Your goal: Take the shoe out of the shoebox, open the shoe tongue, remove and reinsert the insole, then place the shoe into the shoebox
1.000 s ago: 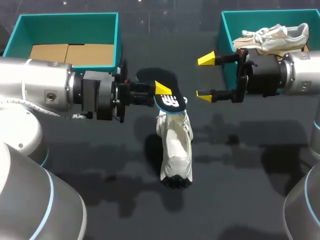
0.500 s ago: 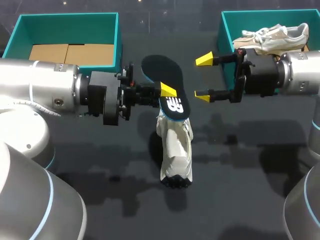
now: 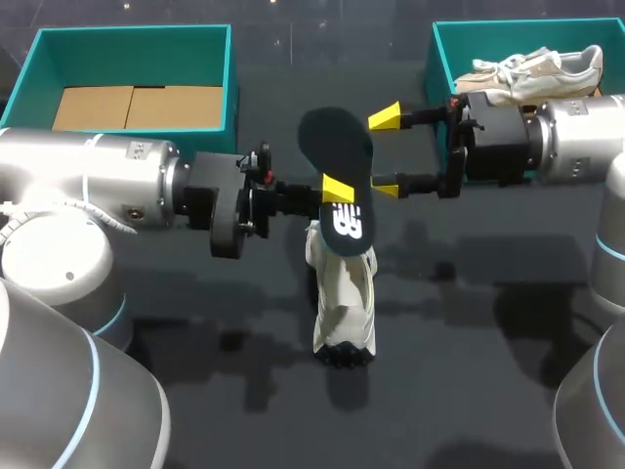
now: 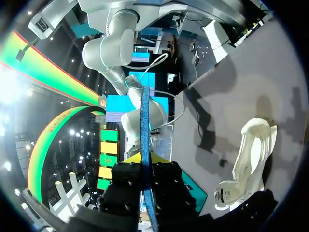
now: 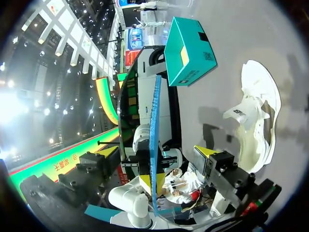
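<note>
- Head view: left arm (image 3: 98, 186) is carrying the insole (image 3: 332, 147) toward the right side compared with a second ago. It is still hanging clear above the shoe (image 3: 344, 293).
- Left jaws are pinching the insole mid-length, nearly closed on its thin section. Left wrist view is showing it edge-on in the grip.
- Right arm (image 3: 566, 137) is creeping in toward the middle. Right jaws are standing wide open, holding nothing.
- Right wrist view: insole edge (image 5: 154, 116) is lining up with the gap, just ahead of the yellow tips and touching neither.
- Shoe is resting alone on the tabletop (image 3: 469, 342), under the insole, between left box (image 3: 127, 34) and right box (image 3: 441, 59), apart from both.
- Meaning: removal is looking done, and this is shaping up as a handover or regrasp. Reinsert and boxing are still pending.
</note>
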Robot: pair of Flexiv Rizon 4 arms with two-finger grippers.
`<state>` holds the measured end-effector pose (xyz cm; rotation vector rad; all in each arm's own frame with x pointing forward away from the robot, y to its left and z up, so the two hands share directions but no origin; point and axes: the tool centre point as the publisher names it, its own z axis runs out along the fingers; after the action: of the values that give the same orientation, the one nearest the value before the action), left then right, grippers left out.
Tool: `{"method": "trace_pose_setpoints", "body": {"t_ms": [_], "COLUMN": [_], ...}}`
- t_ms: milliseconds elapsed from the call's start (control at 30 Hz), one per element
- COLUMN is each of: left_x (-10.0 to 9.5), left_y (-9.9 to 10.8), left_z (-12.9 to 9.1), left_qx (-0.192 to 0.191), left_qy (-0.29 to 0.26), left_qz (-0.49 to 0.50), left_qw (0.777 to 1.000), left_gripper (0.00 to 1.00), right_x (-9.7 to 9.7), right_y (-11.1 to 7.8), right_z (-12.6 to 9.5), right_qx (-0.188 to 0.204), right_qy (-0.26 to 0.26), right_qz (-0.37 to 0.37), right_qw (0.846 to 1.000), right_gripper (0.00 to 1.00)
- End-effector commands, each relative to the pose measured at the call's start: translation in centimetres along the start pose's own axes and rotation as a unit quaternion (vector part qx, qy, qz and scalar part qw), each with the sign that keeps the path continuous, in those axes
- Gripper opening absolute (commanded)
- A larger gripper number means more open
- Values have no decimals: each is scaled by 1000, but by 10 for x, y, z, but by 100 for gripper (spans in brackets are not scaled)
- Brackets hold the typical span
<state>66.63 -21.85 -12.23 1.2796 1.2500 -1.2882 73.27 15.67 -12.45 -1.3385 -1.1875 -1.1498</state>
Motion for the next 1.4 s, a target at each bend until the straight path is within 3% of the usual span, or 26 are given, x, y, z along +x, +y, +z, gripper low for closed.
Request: {"method": "trace_pose_setpoints", "body": {"t_ms": [33,1233,1400], "left_x": [2,2,6], "left_y": [-2,0,10], "left_z": [3,2,-2], "left_qx": [8,11,-15], "left_qy": [-8,-14,-25], "left_qz": [3,9,37], "left_qw": [1000,1000,999], "left_gripper": [0,0,0], "right_x": [0,1,7], "right_y": [1,3,6], "right_z": [1,2,3], "right_qx": [-6,-15,-25], "right_qy": [2,-1,4], "right_qz": [-10,-15,-32], "right_qw": [1000,1000,999], "right_gripper": [100,100,100]}}
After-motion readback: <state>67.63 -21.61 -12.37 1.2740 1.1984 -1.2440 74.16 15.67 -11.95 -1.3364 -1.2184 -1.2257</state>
